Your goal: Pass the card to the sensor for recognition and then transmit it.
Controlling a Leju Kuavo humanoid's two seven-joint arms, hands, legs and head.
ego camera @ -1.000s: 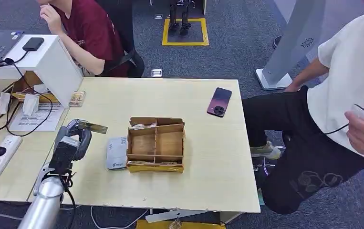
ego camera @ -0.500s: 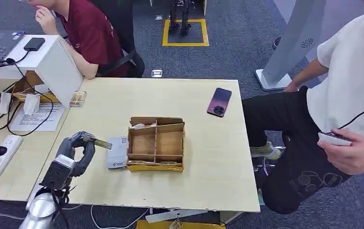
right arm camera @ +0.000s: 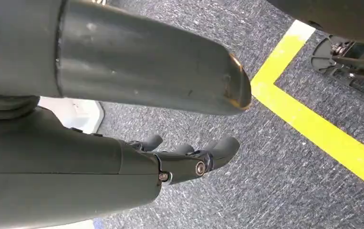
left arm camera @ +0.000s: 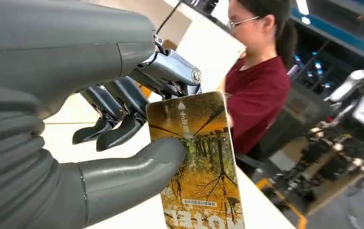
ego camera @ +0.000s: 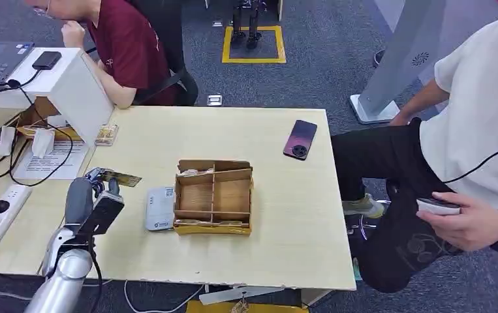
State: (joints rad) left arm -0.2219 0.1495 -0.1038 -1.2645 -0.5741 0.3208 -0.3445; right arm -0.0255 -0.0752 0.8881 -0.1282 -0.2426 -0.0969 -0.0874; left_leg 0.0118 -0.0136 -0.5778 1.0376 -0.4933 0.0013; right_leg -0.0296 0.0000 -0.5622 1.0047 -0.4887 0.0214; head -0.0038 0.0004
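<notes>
The left hand (ego camera: 93, 202) hovers over the near left part of the bench (ego camera: 285, 215), its fingers (left arm camera: 122, 102) and thumb grasping the card (ego camera: 121, 177), which sticks out flat from the hand toward the wooden box (ego camera: 213, 197). In the left wrist view the card (left arm camera: 196, 162) shows a yellow autumn-tree print with lettering, pinched between the thick grey thumb on one face and the darker fingers behind it. The card is lifted off the bench, just short of the small white sensor (ego camera: 160, 208), which lies flat against the left wall of the divided wooden box.

The right hand (right arm camera: 189, 155) hangs beside the robot above grey carpet with a yellow floor line (right arm camera: 313, 124); its fingers are released, slightly curled and grasping nothing.

A dark phone (ego camera: 300, 139) lies near the bench's far right edge. A person in a dark red shirt (ego camera: 132, 45) sits at the far left corner, and a person in a white shirt (ego camera: 487, 104) sits to the right, holding a small device (ego camera: 438, 207).
</notes>
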